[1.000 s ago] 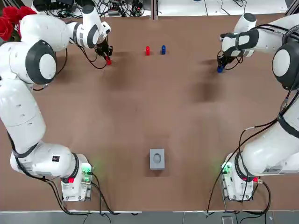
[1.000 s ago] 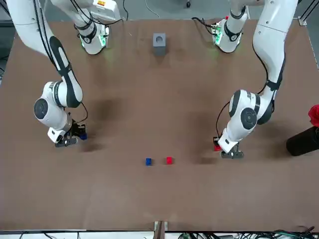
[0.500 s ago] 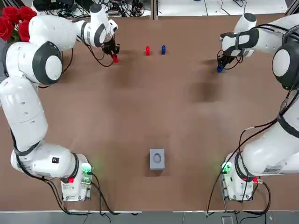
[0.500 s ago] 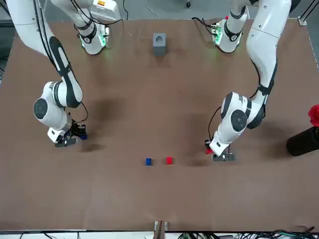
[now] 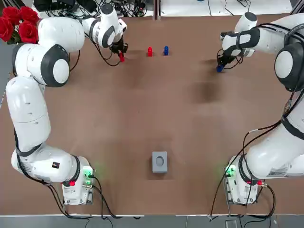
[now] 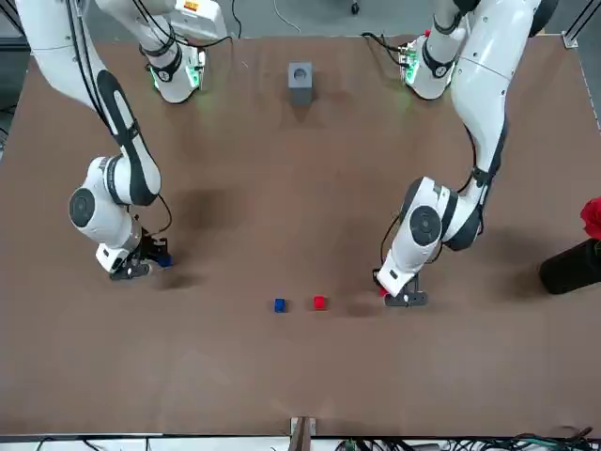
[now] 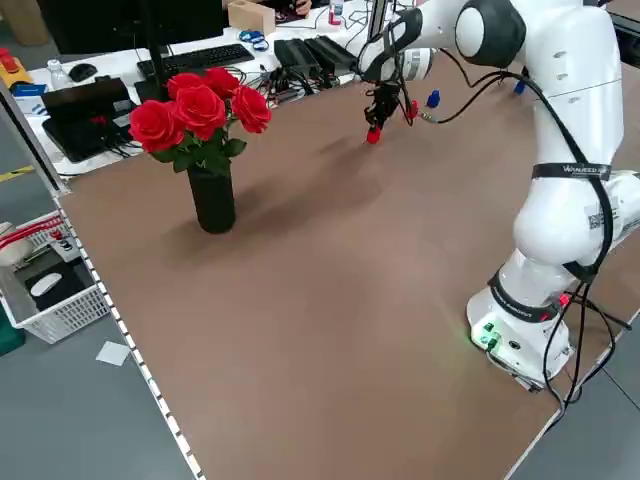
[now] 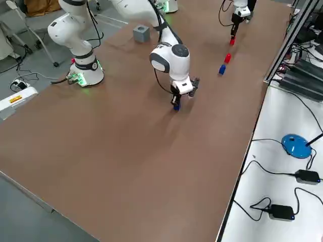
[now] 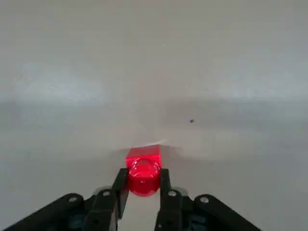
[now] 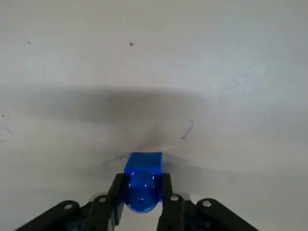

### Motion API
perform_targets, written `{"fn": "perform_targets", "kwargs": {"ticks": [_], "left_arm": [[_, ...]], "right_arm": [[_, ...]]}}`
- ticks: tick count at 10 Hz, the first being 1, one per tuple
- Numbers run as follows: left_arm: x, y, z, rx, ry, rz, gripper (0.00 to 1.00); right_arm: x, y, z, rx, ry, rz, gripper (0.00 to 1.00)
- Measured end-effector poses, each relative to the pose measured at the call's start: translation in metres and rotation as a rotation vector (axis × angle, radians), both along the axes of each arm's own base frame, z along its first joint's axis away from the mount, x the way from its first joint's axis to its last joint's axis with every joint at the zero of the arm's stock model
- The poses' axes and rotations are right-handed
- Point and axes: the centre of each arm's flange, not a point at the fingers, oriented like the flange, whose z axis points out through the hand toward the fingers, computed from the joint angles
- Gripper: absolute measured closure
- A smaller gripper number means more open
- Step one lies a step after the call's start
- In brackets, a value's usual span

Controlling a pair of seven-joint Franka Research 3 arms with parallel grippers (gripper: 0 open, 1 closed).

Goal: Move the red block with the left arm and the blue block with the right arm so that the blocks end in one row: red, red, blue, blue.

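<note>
Red block (image 9: pixel 143 169) is being pinched in your left gripper (image 5: pixel 121 54), near the second red block's (image 5: pixel 150 51) left; your right gripper (image 5: pixel 220 65) is clamping the blue block (image 10: pixel 142 180), well off to the second blue block's (image 5: pixel 166 50) right.

Brown table (image 5: pixel 156 109), red block (image 9: pixel 143 171), blue block (image 10: pixel 142 185), red roses (image 7: pixel 200 110), grey cube (image 5: pixel 159 161)

Both arms reach far fwd, L claw (image 5: pixel 121 57) & R claw (image 5: pixel 219 68) pointing down, fingers clamped.
</note>
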Motion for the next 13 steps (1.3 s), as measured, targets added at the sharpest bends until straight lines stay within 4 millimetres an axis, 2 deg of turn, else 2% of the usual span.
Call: {"fn": "perform_targets", "kwargs": {"ticks": [4,8,11,13], "left_arm": [[-0.002,-0.038,-0.001,-0.013,-0.012,-0.024,0.70],[0.008,-0.063,0.001,0.015,0.030,-0.035,0.70],[0.013,-0.071,0.002,0.005,0.017,-0.038,0.70],[0.015,-0.072,0.003,0.003,0.015,-0.040,0.70]], "right_arm": [[0.013,0.030,0.000,0.019,-0.010,-0.051,0.66],[0.019,0.061,0.001,0.033,-0.013,-0.096,0.66],[0.024,0.077,0.001,0.038,-0.016,-0.128,0.66],[0.025,0.096,0.001,0.040,-0.017,-0.152,0.66]]}}
